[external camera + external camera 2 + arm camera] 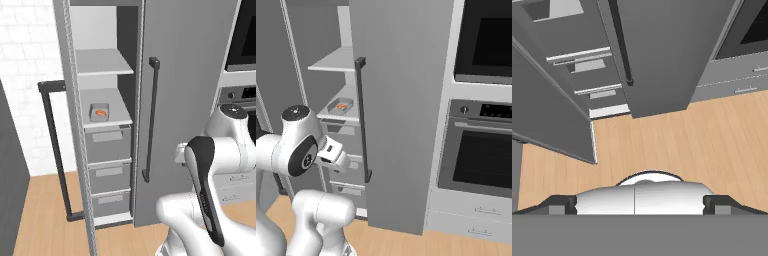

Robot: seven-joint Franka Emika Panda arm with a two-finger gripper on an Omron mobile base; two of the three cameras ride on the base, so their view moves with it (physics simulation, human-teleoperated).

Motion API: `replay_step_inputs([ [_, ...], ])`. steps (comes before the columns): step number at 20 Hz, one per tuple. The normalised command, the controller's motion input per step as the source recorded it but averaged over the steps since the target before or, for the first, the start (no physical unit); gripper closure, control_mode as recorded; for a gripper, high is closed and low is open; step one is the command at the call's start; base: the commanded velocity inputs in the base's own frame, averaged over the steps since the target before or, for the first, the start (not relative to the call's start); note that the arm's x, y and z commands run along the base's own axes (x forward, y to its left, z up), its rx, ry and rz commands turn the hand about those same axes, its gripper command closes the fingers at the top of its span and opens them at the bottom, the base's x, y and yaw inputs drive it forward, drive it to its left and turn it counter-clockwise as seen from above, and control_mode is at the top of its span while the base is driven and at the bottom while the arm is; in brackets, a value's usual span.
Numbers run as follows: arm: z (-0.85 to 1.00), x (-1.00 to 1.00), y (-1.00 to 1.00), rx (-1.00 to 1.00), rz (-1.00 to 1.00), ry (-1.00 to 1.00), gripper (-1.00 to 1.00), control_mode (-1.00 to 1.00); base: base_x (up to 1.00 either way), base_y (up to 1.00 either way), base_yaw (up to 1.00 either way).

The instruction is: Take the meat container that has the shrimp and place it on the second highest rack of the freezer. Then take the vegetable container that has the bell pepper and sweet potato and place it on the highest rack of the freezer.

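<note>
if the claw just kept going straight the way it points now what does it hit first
Most likely the wooden floor in front of the freezer: the hand view looks down at bare planks below the closed grey door. Depth is unclear.

shrimp (101, 113): 1 | plain shelves (102, 62): 2 | drawers (107, 144): 3 | ovens (480, 152): 2

Even flat light, soft render, no glare.

Both base views face the open freezer (107, 125); hand view looks floorward.
</note>
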Motion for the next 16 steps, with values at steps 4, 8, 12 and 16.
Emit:
replay_step_inputs([
  [4,0.0,0.0,0.0,0.0,0.0,0.0,-1.0,1.0,0.0,-0.96,-0.67],
  [8,0.0,0.0,0.0,0.0,0.0,0.0,-1.0,1.0,0.12,-1.0,-0.6],
  [12,0.0,0.0,0.0,0.0,0.0,0.0,-1.0,1.0,0.42,-1.0,-0.4],
  [16,0.0,0.0,0.0,0.0,0.0,0.0,-1.0,1.0,0.66,-1.0,-0.12],
])
